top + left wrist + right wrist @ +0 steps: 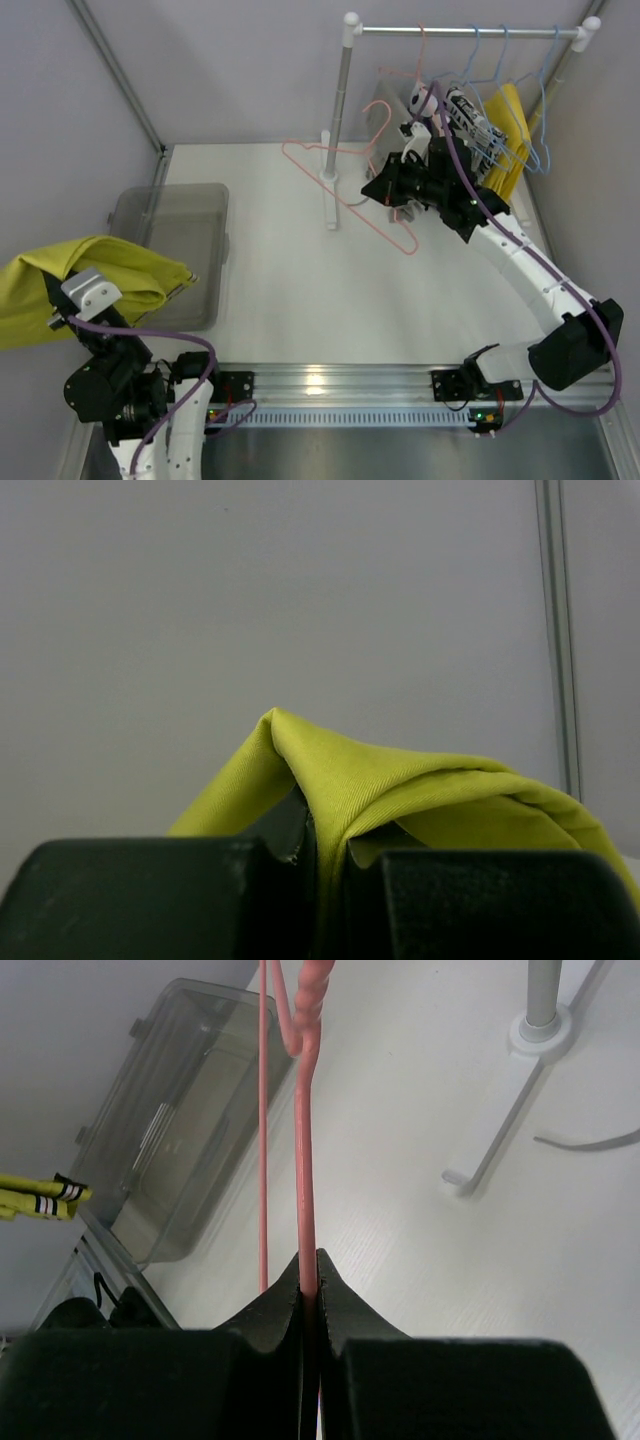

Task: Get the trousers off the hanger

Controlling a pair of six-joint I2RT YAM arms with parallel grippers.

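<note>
Trousers [60, 290] hang pinched in my left gripper [328, 845], at the left edge of the grey box [185, 215]; my right gripper [310, 1275] clamps the bare hanger [306, 1160], far right of it. I should lower the cloth gently.

The hanger [305, 1160] is pinched between the closed jaws of the right pincer [308, 1265]. A grey bin [170, 1130] and a rack foot [541, 1032] are seen on the tabletop [420, 1260], the trousers [30, 1197] at the left edge.
</note>
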